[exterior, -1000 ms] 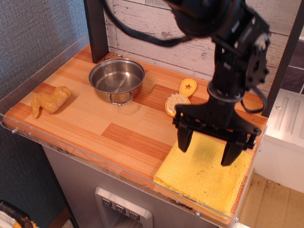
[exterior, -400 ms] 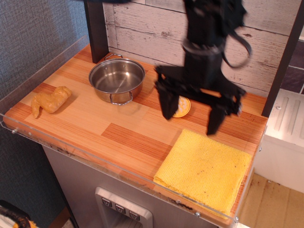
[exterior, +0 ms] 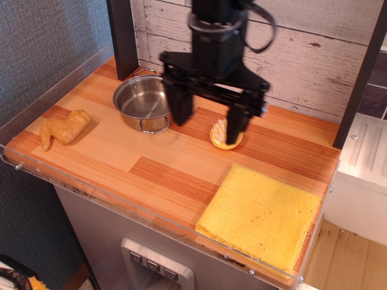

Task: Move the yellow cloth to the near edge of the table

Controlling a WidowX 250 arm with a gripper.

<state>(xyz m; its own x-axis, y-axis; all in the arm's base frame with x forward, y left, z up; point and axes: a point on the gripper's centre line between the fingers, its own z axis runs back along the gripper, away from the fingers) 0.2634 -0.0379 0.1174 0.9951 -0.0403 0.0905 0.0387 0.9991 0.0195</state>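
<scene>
The yellow cloth (exterior: 260, 214) lies flat and folded at the front right corner of the wooden table (exterior: 151, 163), its near side along the acrylic front edge. My black gripper (exterior: 208, 124) hangs open and empty above the middle back of the table, well up and to the left of the cloth. Its left finger stands beside the steel pot and its right finger hangs in front of the round yellow brush.
A steel pot (exterior: 149, 101) stands at the back left. A tan toy chicken piece (exterior: 64, 127) lies near the left edge. A round yellow brush (exterior: 224, 136) sits behind the cloth, partly hidden by a finger. A dark post (exterior: 123, 36) stands at the back.
The open gripper has risen off the cloth and moved back and left, from over the cloth to above the table's middle. The cloth has stayed at the front right corner.
</scene>
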